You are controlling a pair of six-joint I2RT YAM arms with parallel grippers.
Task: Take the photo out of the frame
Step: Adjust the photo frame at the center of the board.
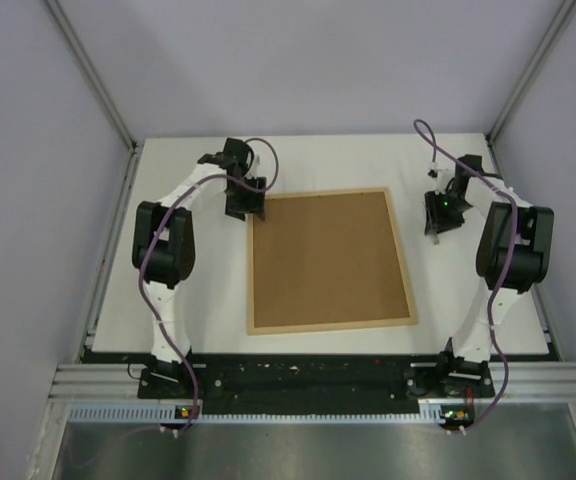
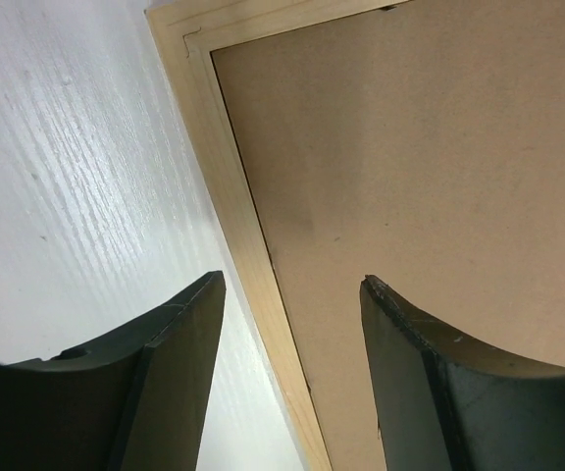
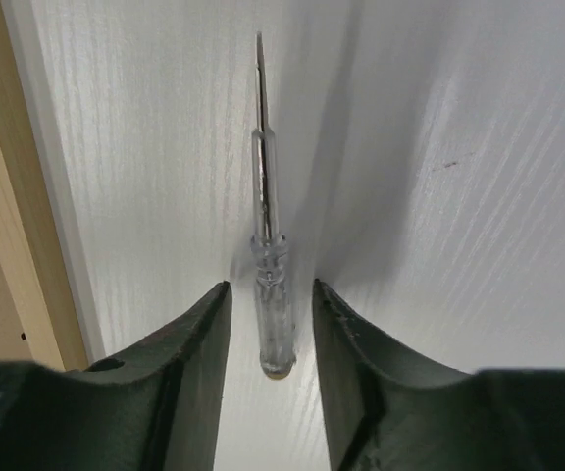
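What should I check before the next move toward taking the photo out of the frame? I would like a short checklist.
1. Frame lies back side up on the table: ok.
2. Left hand open, astride the frame's edge: ok.
3. Right hand open around the screwdriver, not gripping it: ok.
4. Backing loosened: cannot tell.
5. Photo visible: not ok, the brown back hides it.

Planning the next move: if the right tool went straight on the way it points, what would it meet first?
Most likely the clear-handled screwdriver, lying on the white table directly in line with the right tool, though depth is unclear.
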